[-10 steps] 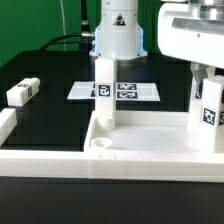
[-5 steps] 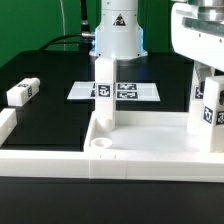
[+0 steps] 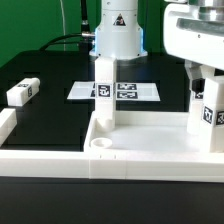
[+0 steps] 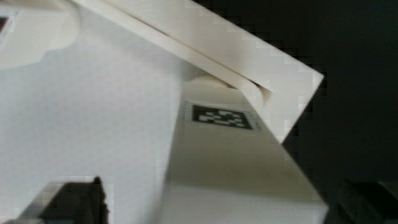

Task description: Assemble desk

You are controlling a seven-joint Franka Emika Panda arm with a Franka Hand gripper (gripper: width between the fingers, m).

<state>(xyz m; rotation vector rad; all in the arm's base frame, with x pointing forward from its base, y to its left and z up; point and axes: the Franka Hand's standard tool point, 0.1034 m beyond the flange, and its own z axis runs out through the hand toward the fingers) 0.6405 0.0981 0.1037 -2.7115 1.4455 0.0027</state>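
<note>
The desk's white tabletop [image 3: 150, 150] lies at the front, a tray with a raised rim and a round corner socket [image 3: 101, 145]. Three white tagged legs stand upright in it: one at the back left corner [image 3: 104, 95], two at the exterior view's right [image 3: 209, 115]. My gripper [image 3: 209, 84] hangs over one of the right legs, its jaws apart on either side of the leg's top. In the wrist view that leg [image 4: 228, 160] fills the space between the dark fingers [image 4: 71, 203] of the gripper [image 4: 217, 205], with a gap on one side. The tabletop [image 4: 89, 100] lies below.
A loose tagged leg [image 3: 22, 92] lies on the black table at the exterior view's left. A white rail [image 3: 6, 124] runs along the left edge. The marker board [image 3: 130, 91] lies behind the tabletop, and the robot's base [image 3: 118, 35] stands behind that.
The jaws have spread apart off one of the right legs; the visible finger shifted toward the exterior view's left. The leg still stands upright in the tabletop.
</note>
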